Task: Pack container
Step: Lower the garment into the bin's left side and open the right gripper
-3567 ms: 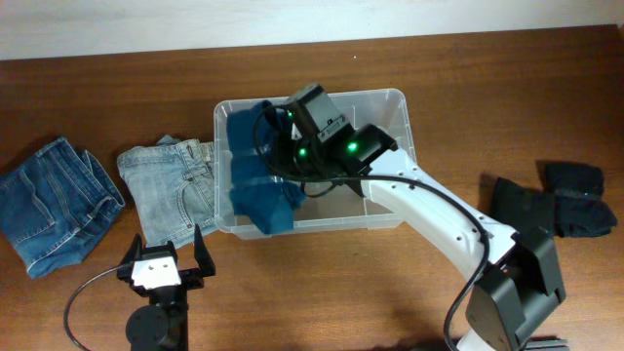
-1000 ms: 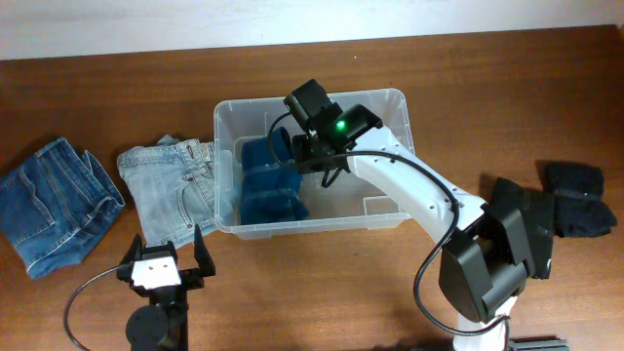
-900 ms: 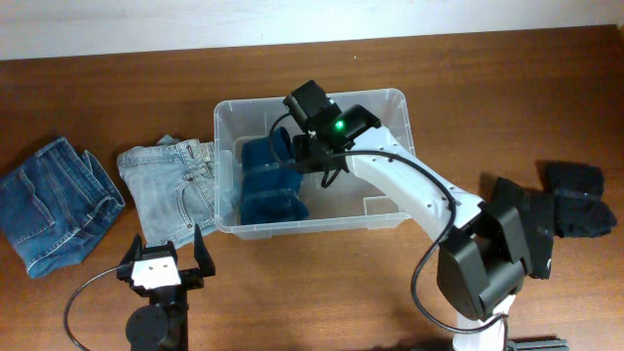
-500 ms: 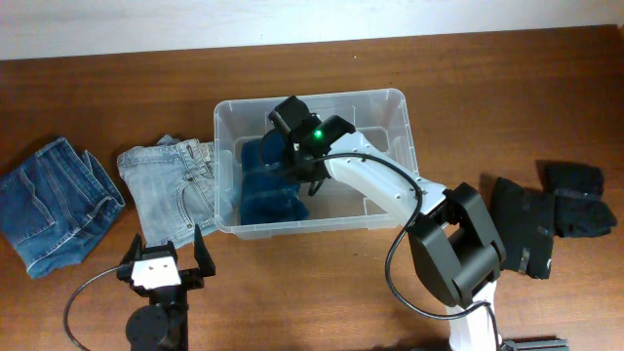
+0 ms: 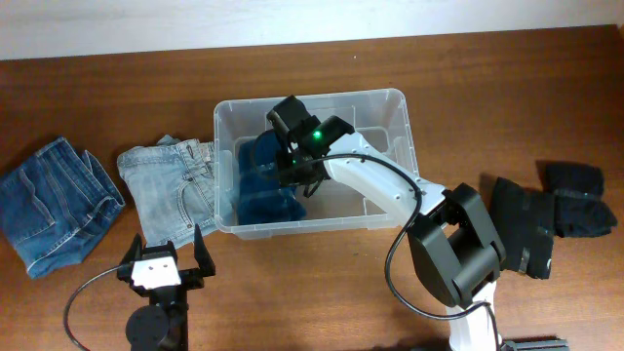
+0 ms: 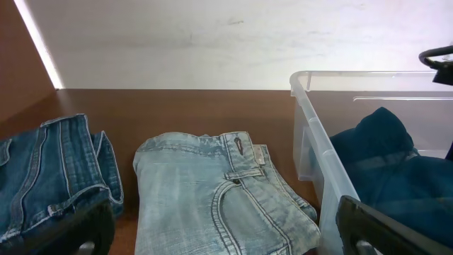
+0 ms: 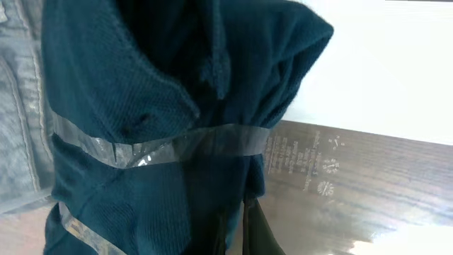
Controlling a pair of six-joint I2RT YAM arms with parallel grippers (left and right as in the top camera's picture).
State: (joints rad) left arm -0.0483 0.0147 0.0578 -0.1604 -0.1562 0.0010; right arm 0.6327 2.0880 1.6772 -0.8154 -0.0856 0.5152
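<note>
The clear container [image 5: 397, 115] stands mid-table. A dark teal garment [image 5: 255, 187] lies in its left half. My right gripper [image 5: 294, 166] reaches down into the container at the garment's right edge. In the right wrist view the teal garment [image 7: 141, 142] fills the frame, and the fingers [image 7: 241, 230] are close together. The container's base [image 7: 368, 191] shows beside it. My left gripper [image 5: 166, 255] is open and empty in front of the light blue jeans; in the left wrist view it [image 6: 226, 237] faces them.
Folded light blue jeans [image 5: 171, 190] lie against the container's left wall, also in the left wrist view [image 6: 219, 191]. Darker blue jeans [image 5: 54, 205] lie at the far left, also in the left wrist view [image 6: 49, 177]. Black garments [image 5: 551, 210] lie at the right. A white wall runs behind the table.
The right gripper has lowered the teal garment into the container, then moved left onto it. The garment's top now looks more bunched. The left arm has not moved.
</note>
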